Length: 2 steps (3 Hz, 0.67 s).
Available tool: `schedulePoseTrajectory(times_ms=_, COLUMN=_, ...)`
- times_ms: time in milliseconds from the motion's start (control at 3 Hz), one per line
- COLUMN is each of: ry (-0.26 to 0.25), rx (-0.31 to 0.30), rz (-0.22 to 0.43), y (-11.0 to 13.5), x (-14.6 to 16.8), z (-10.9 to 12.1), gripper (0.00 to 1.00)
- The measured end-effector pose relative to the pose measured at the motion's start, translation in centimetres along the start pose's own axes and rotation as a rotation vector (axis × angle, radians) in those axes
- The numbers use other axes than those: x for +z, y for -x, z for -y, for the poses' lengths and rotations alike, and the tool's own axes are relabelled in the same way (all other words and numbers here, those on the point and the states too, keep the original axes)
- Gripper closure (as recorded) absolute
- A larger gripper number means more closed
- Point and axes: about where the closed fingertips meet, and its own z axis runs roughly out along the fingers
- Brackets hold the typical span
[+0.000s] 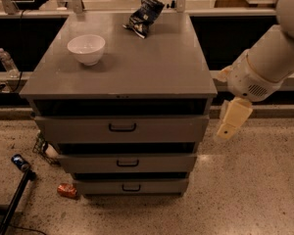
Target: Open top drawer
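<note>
The top drawer (pixel 161 129) is the uppermost and tallest of three grey drawer fronts in a grey cabinet, with a black pull handle (pixel 122 128) at its centre. Its front sits just under the cabinet top, with a dark gap above it. My gripper (pixel 232 120) is cream-coloured and hangs from the white arm (pixel 264 65) to the right of the cabinet, level with the top drawer's right end. It is apart from the drawer and holds nothing that I can see.
A white bowl (pixel 86 48) and a dark snack bag (pixel 143 15) lie on the cabinet top (pixel 137 67). Two shorter drawers (pixel 127 163) sit below. A plastic bottle (pixel 7 61) stands at left. A can (pixel 67 190) and a black pole (pixel 14 199) are on the speckled floor.
</note>
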Motion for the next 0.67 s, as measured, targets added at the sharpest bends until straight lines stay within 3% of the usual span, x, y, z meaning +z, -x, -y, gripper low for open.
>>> schedulePoseTrajectory(times_ms=667, ry=0.037, rx=-0.038, rz=0.121, y=1.5, x=6.3, z=-1.9, gripper=0.0)
